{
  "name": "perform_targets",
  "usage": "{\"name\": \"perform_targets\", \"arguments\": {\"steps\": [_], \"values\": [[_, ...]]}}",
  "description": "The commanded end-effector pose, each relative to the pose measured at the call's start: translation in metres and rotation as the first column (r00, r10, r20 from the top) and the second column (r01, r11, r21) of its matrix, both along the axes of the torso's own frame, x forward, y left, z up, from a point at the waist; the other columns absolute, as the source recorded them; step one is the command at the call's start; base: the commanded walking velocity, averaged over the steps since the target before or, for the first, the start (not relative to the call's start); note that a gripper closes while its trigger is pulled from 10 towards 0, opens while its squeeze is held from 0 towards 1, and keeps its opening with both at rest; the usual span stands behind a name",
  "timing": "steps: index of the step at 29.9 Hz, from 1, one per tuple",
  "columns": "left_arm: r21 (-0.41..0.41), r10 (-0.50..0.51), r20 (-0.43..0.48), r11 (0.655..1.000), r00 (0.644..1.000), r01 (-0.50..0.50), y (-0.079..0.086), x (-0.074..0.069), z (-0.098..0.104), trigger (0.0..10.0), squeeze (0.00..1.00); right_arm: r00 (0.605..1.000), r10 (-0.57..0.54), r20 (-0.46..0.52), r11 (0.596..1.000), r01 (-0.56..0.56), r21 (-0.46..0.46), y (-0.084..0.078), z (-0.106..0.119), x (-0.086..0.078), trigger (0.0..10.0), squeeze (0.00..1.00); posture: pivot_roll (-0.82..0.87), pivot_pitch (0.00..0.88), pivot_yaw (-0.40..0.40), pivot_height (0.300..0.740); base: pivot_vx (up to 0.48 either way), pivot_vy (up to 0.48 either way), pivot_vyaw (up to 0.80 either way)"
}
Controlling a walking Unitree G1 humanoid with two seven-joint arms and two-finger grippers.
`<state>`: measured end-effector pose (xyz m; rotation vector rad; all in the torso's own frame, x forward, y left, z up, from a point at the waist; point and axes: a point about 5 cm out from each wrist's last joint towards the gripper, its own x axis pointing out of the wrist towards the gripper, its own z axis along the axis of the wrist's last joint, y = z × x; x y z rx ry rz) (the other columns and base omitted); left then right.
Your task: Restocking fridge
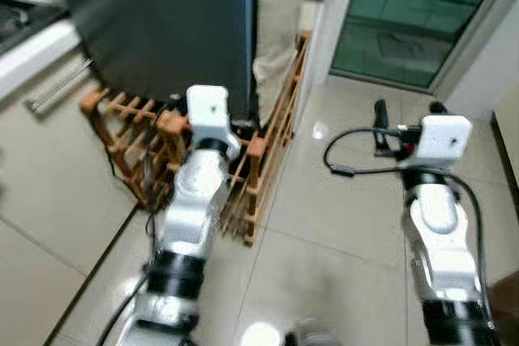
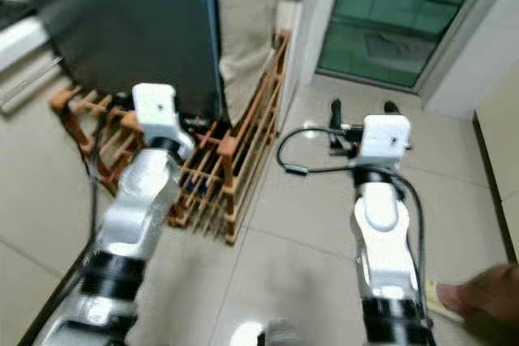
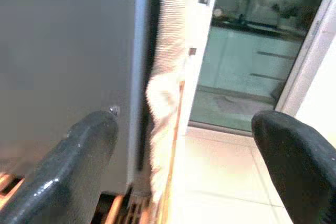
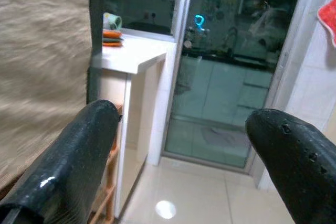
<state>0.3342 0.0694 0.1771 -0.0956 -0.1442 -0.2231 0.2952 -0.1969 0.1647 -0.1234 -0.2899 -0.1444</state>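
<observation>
The fridge stands ahead to my left, a tall dark body with its door shut, and a wooden rack leans low against its corner beside a beige cloth. My left hand is near the fridge's right edge, its fingers spread wide and holding nothing. My right hand is well apart from it, over the tiled floor toward the glass door, also wide and empty. I judge the step is to come to the door and open it. To do it well, I should approach slowly, keep my arms above the rack, find the door's edge, and close the fingers only when they sit around it.
</observation>
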Motion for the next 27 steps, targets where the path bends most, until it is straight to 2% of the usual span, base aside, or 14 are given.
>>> {"name": "perform_targets", "arguments": {"steps": [1,4,6,7,9,14,17,23,24,27], "values": [[0.008,0.034,-0.014,0.999,0.999,-0.033,0.01,0.003,-0.003,10.0,0.0,1.0,0.024,0.019,1.0,-0.024,0.001,0.008,0.003,0.0,10.0,0.25,-0.15,0.096,0.0,0.732,0.304,-0.368,0.0],[0.005,0.061,-0.023,0.998,0.998,-0.061,0.013,0.005,-0.005,10.0,0.0,1.0,0.022,0.021,1.0,-0.022,-0.002,0.008,0.003,0.0,10.0,0.25,-0.15,0.095,0.0,0.732,0.309,-0.365,0.0],[-0.016,0.146,-0.038,0.989,0.989,-0.147,0.025,0.007,-0.006,10.0,0.0,0.999,0.035,0.023,0.999,-0.034,-0.012,0.01,0.004,0.0,10.0,0.29,-0.15,0.092,0.002,0.732,0.161,-0.176,0.39],[-0.016,0.146,-0.038,0.989,0.989,-0.147,0.025,0.007,-0.006,10.0,0.0,0.999,0.035,0.023,0.999,-0.034,-0.012,0.01,0.004,0.0,10.0,0.29,-0.15,0.092,0.002,0.732,0.0,0.0,0.79],[-0.026,0.207,-0.029,0.978,0.978,-0.208,0.036,0.009,-0.002,10.0,0.0,0.999,0.038,0.022,0.999,-0.038,-0.018,0.011,0.004,-0.001,10.0,0.3,-0.15,0.095,0.0,0.732,0.0,0.0,0.75],[-0.054,0.214,0.02,0.976,0.977,-0.213,0.043,0.005,0.009,10.0,0.0,0.999,0.041,0.02,0.999,-0.041,-0.016,0.01,0.003,-0.003,10.0,0.29,-0.15,0.101,-0.005,0.732,0.0,0.0,0.52],[-0.044,0.174,0.043,0.984,0.984,-0.173,0.037,0.004,0.013,10.0,0.0,0.999,0.039,0.011,0.999,-0.039,-0.018,0.008,0.001,-0.004,10.0,0.27,-0.15,0.101,-0.006,0.732,0.0,0.0,0.0],[-0.021,0.132,0.025,0.991,0.991,-0.131,0.026,0.01,0.011,10.0,0.0,0.999,0.036,0.011,0.999,-0.036,-0.012,0.01,0.0,-0.004,10.0,0.27,-0.15,0.099,0.001,0.732,0.0,0.0,0.0],[-0.037,0.113,0.02,0.993,0.993,-0.112,0.023,0.014,0.011,10.0,0.0,0.999,0.02,0.042,1.0,-0.02,-0.004,0.009,0.005,-0.006,10.0,0.27,-0.15,0.1,0.002,0.732,0.0,0.0,0.0],[-0.037,0.095,0.056,0.995,0.994,-0.093,0.02,0.017,0.017,10.0,0.0,0.997,-0.001,0.074,1.0,0.001,0.0,0.006,0.01,-0.008,10.0,0.27,-0.16,0.103,0.005,0.732,0.0,0.0,0.0]]}}
